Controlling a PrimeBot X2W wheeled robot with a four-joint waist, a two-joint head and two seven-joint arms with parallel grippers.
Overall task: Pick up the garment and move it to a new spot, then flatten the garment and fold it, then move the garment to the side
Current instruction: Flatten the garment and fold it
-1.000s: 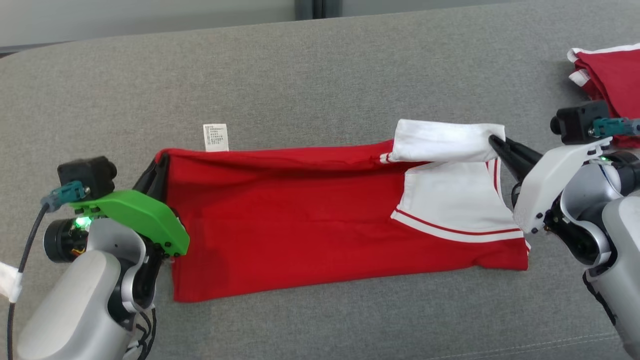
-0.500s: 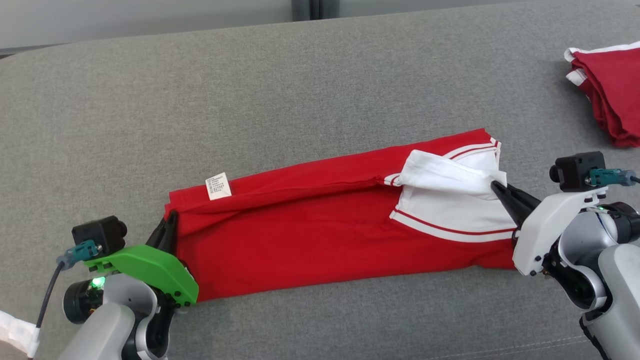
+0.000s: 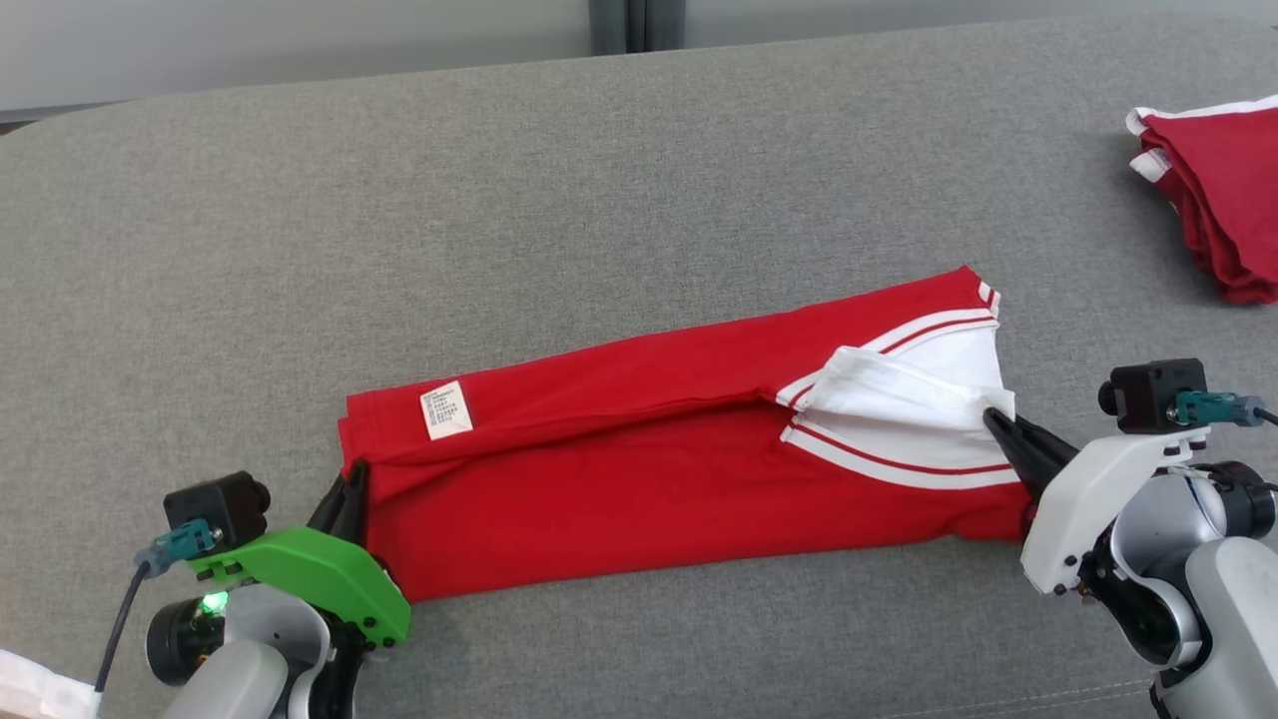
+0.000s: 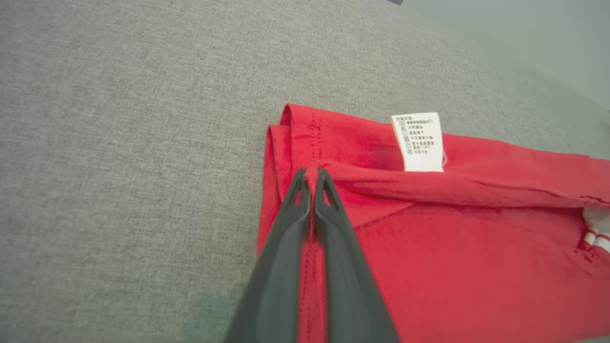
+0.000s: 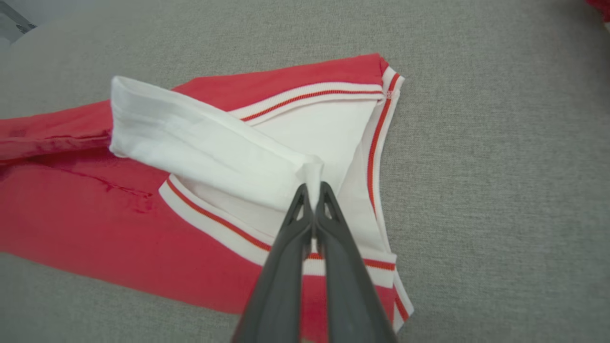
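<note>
Grey cushioned surface point(image 3: 639, 180) with left fingers point(image 3: 344, 502) at seven o'clock clamped on the hem point(image 3: 371, 439) and right fingers point(image 3: 1023, 449) at four o'clock clamped on a white sleeve point(image 3: 899, 399) of the garment point(image 3: 649, 489), folded lengthwise at centre; a thin pinch could slip, bunching the sleeve; spare clothes point(image 3: 1218, 200) lie at two o'clock.

— What's behind the work?
— I see a grey fabric-covered counter point(image 3: 639, 180), rounded at its far edge, evenly lit. Beyond it, a pale surface point(image 3: 300, 40) split by a dark vertical strip point(image 3: 626, 22).
</note>
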